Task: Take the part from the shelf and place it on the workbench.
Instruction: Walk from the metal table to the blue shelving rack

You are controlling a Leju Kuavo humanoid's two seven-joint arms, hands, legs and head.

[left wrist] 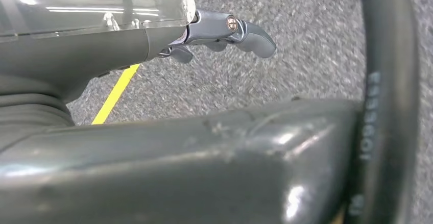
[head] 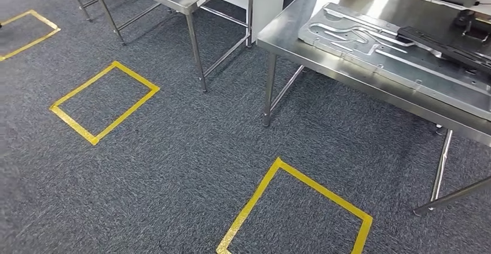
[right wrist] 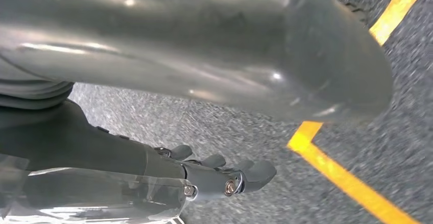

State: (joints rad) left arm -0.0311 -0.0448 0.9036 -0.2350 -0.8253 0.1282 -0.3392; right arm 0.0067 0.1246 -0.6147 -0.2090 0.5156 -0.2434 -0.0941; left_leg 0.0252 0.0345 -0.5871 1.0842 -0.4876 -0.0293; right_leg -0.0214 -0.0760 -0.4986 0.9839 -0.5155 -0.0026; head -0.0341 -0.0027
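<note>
left hand (left wrist: 224, 35), right hand (right wrist: 214, 175) hang over carpet (head: 173, 150), fingers apart, holding nothing.

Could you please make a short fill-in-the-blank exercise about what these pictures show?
1. The squares taped on the grey carpet are ____ in colour.
2. The stamped metal panel lies on top of the steel ____.
3. The left hand hangs above the ____ and holds nothing.
4. The right hand holds ____.

Missing words: yellow; table; carpet; nothing

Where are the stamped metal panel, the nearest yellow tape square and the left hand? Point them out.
stamped metal panel (head: 370, 48): head view, flat middle.
nearest yellow tape square (head: 257, 199): head view, left strip.
left hand (left wrist: 224, 32): left wrist view, fingers.
</note>
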